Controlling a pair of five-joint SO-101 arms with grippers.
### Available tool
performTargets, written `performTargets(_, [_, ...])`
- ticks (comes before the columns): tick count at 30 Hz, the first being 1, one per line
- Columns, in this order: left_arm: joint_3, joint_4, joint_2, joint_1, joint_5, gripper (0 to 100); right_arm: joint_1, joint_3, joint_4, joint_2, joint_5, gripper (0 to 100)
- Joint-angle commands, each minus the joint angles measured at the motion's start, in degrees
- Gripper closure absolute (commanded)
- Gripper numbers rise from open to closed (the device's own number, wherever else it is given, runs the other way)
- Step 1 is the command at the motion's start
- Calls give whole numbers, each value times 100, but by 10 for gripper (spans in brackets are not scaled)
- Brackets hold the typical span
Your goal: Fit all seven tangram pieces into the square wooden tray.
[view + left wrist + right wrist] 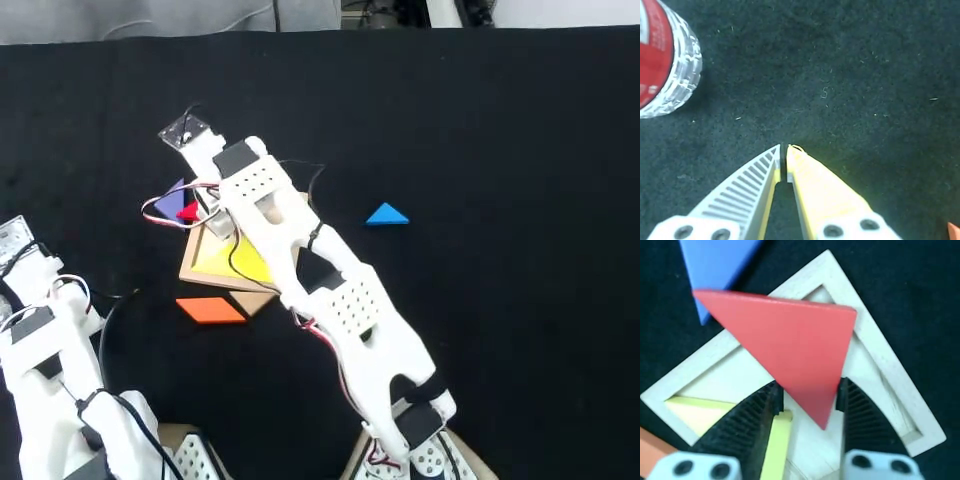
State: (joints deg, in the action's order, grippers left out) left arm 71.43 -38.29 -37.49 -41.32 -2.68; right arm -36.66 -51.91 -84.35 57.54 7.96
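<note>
Nearest us, at the left, we see the left tool [784, 150] over the black surface [500, 150], its fingers pressed together, with a bottle [665, 55] near it. Farther in, an orange parallelogram [210, 310] lies just in front of the wooden tray [885, 365], which holds a yellow piece [235, 262]. The right tool [808, 388] straddles a red triangle [790, 340] over the tray's far corner — a dark blue triangle [715, 265] lies just beyond it, and a light blue triangle [387, 214] lies well apart to the right.
</note>
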Motion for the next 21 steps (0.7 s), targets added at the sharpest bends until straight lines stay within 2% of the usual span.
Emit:
performTargets(1, [-31, 105, -132, 48, -53, 967, -53, -31, -114, -40, -9, 843])
performTargets(6, [-31, 105, -132, 48, -53, 967, -62, -48, -229, -40, -9, 851])
performTargets(12, [-31, 105, -132, 48, -53, 967, -105, -532, -826, -13, 26, 920])
performTargets(21, [-31, 105, -132, 48, -53, 967, -123, -664, -923, -40, 35, 929])
